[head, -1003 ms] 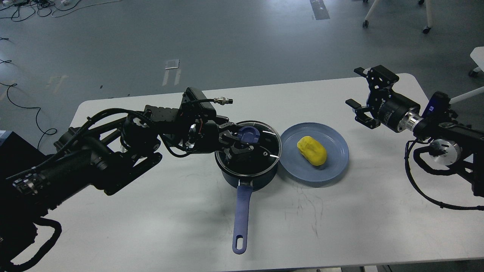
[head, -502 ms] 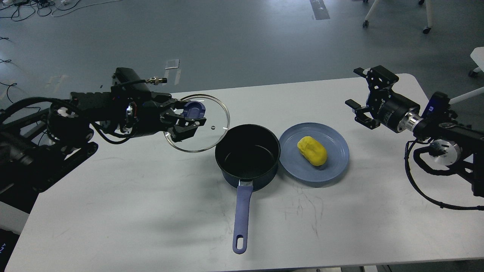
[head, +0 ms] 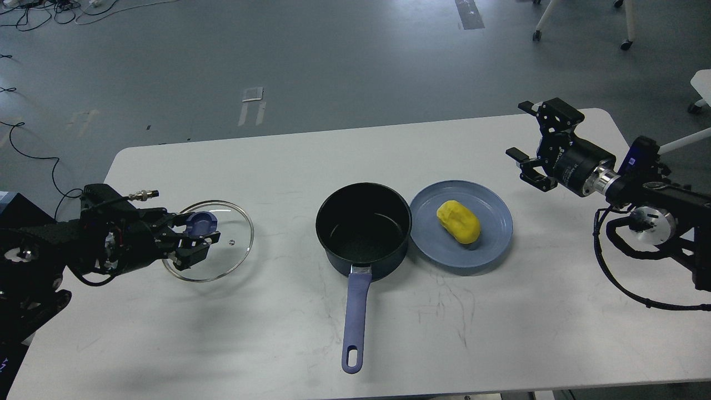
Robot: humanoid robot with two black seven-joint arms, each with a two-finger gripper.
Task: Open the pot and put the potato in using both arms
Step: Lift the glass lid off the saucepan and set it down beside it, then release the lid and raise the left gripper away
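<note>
The left pincer [head: 191, 244] grips the glass lid [head: 222, 247] by its blue knob, low over the counter [head: 278, 322], well left of the open pot [head: 364, 230]. The potato [head: 458, 221] lies on the blue plate [head: 494, 239]. Next, the spread-open right pincer [head: 527, 147] must reach it.

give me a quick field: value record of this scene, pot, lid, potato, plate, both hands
pot: open, empty, mid-table, purple handle toward the robot
lid: glass, off the pot, far to its left, low over or on the table; contact cannot be told
left hand: shut on the lid's blue knob
potato: yellow, lying on the plate
plate: blue, just right of the pot
right hand: open, empty, raised beyond the plate's right side
table: white, scuffed
task state: pot opened, potato not yet in
</note>
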